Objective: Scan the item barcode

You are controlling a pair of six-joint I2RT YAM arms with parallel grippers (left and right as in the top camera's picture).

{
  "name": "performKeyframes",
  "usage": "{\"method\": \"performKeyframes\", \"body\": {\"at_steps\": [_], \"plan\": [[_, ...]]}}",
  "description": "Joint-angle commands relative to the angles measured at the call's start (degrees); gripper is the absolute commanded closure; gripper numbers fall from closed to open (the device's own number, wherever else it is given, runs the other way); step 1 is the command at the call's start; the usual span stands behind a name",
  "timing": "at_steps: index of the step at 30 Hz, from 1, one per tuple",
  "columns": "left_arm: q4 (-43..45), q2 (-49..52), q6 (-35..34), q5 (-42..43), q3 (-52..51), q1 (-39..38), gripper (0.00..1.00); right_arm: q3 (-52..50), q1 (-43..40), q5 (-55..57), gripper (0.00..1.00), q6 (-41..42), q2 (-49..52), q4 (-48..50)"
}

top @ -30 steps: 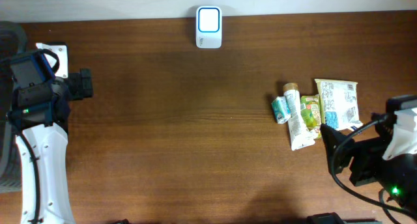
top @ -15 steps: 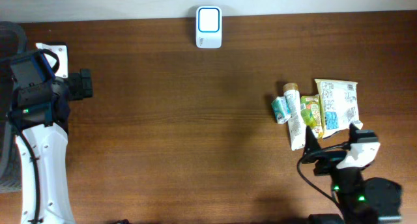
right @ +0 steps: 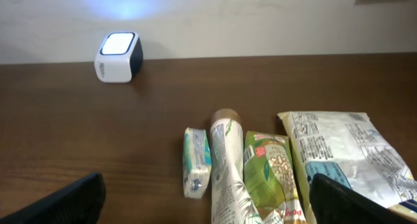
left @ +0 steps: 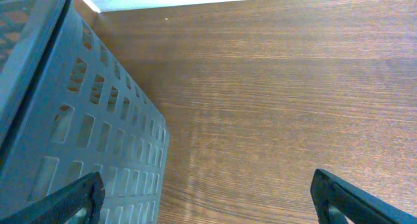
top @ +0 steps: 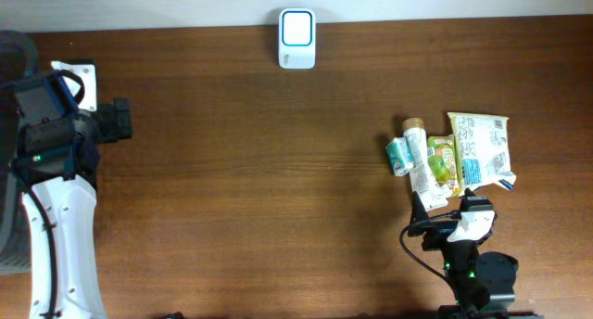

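Four items lie side by side at the table's right: a small teal pack (top: 398,156) (right: 196,161), a long white pouch (top: 422,175) (right: 228,165), a green pack (top: 443,159) (right: 270,172) and a large white bag (top: 482,150) (right: 339,152). The white scanner (top: 297,39) (right: 118,56) stands at the far edge with its face lit. My right gripper (top: 443,206) (right: 208,204) is open just in front of the items, with the pouch and green pack ahead of its spread fingers. Far to the left, my left gripper (top: 116,120) (left: 208,201) is open over bare wood.
A grey perforated basket (left: 78,120) fills the left side of the left wrist view, close beside the left finger. A white wall runs along the table's far edge behind the scanner. Bare brown wood lies between the two arms.
My right arm has swung in from the right edge to the left and now sits directly in front of the items, facing them. The left arm and the items have not moved.
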Motion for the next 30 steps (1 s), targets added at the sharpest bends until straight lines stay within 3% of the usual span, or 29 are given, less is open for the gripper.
{"method": "performKeyframes", "body": {"at_steps": [1, 6, 26, 30], "plan": [[0.1, -0.7, 0.7, -0.2, 0.5, 0.1, 0.01, -0.6, -0.3, 0.5, 0.01, 0.1, -0.7, 0.2], [0.1, -0.7, 0.7, -0.2, 0.5, 0.1, 0.01, -4.4, -0.3, 0.5, 0.01, 0.1, -0.7, 9.8], [0.1, -1.0, 0.7, -0.2, 0.4, 0.1, 0.01, -4.5, -0.3, 0.5, 0.01, 0.1, -0.7, 9.9], [0.1, -7.8, 0.7, -0.2, -4.0, -0.2, 0.01, -4.5, -0.3, 0.5, 0.01, 0.1, -0.7, 9.9]]}}
